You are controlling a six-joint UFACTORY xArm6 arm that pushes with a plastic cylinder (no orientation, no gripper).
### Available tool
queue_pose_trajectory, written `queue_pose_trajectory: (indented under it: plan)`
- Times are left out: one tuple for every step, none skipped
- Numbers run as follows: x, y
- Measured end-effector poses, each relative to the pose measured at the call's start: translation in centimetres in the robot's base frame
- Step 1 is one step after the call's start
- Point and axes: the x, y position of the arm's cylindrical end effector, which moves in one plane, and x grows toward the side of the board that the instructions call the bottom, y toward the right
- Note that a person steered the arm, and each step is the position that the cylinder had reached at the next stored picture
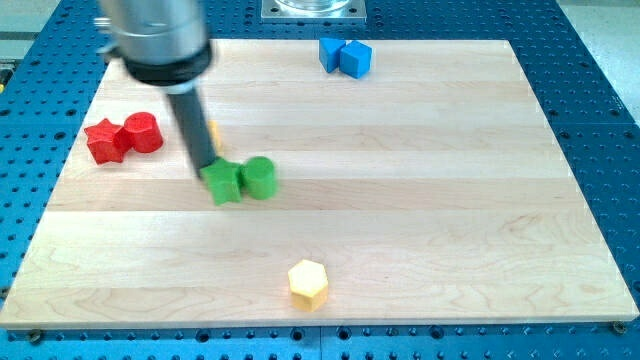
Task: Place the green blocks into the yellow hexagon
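2 green blocks (240, 181), my tip (205, 165) touching, yellow hexagon (308, 284) apart

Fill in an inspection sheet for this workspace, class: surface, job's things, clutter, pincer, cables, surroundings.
Surface: wooden board, pale planks.
Job's things: green star touching green cylinder, mid-left; yellow hexagon near the view's bottom.
Clutter: red star and red cylinder at left; two blue blocks at top; a yellow block mostly hidden behind the rod.
Pincer: none; my tip sits at the green star's upper-left.
Cables: nothing seen.
Surroundings: blue perforated table.
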Motion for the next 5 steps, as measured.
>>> queue_pose_trajectory:
  plan:
    - [2.4, 6.8]
    - [3.8, 4.7]
    - [-1.5, 3.4]
    - [2.6, 1.0]
    - [8.1, 4.4]
